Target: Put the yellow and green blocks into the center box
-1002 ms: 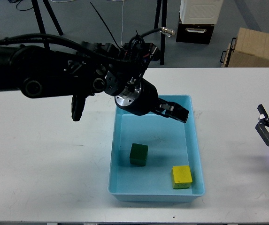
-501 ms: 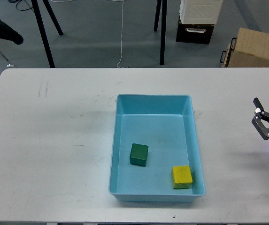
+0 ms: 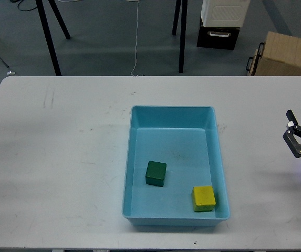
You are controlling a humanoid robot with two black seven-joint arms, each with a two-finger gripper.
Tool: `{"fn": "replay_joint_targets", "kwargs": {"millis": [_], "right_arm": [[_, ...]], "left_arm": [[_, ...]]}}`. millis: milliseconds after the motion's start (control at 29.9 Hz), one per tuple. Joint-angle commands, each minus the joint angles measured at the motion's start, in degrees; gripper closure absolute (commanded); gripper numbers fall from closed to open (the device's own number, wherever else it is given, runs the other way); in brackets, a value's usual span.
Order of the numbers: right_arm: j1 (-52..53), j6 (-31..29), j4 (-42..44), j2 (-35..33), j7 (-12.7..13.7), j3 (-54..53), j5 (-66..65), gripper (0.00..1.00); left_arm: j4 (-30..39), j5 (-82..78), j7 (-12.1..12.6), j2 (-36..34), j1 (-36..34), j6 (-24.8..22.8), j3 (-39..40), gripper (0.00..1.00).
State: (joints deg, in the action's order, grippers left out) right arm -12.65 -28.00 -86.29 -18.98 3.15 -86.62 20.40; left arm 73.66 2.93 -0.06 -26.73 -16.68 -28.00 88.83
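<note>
A light blue box [image 3: 211, 121] sits at the middle of the white table. A dark green block [image 3: 156, 173] lies inside it on the left of its floor. A yellow block [image 3: 204, 198] lies inside it at the near right corner. My right gripper [image 3: 292, 134] is at the right edge of the view, over the table, well apart from the box; its two fingers stand apart and hold nothing. My left arm and gripper are out of view.
The white table [image 3: 55, 152] runs across the view. Beyond its far edge are black stand legs [image 3: 180, 37], a white and black case [image 3: 221, 21] and a wooden cabinet [image 3: 284, 52] on the floor.
My left arm, which hung over the box one second ago, has pulled out of view to the left. My right gripper shifted slightly. Both blocks stay in the box.
</note>
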Motion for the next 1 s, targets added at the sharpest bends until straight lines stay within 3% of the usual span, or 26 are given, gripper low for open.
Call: {"fn": "replay_joint_targets", "kwargs": {"millis": [0, 200, 368, 969], "right_arm": [[-2.02, 0.0, -0.54, 0.08, -0.86, -1.09, 0.17, 0.0], [-8.95, 0.0, -5.02, 0.78, -1.3, -1.44, 0.17, 0.0], [-12.04, 0.0, -6.26, 3.86, -1.22, -1.44, 0.08, 0.0], [-14.15, 0.0, -9.07, 5.53, -0.95, -0.39, -1.24, 0.0]], "left_arm": [[11.56, 0.15, 1.55, 9.04, 16.64, 0.0, 7.75, 0.0], [18.61, 0.15, 3.14, 19.68, 32.38, 0.0, 8.03, 0.0], [22.22, 0.24, 3.14, 23.03, 38.9, 0.0, 7.59, 0.0], [24.33, -0.11, 2.87, 25.24, 43.31, 0.0, -3.66, 0.0]]}}
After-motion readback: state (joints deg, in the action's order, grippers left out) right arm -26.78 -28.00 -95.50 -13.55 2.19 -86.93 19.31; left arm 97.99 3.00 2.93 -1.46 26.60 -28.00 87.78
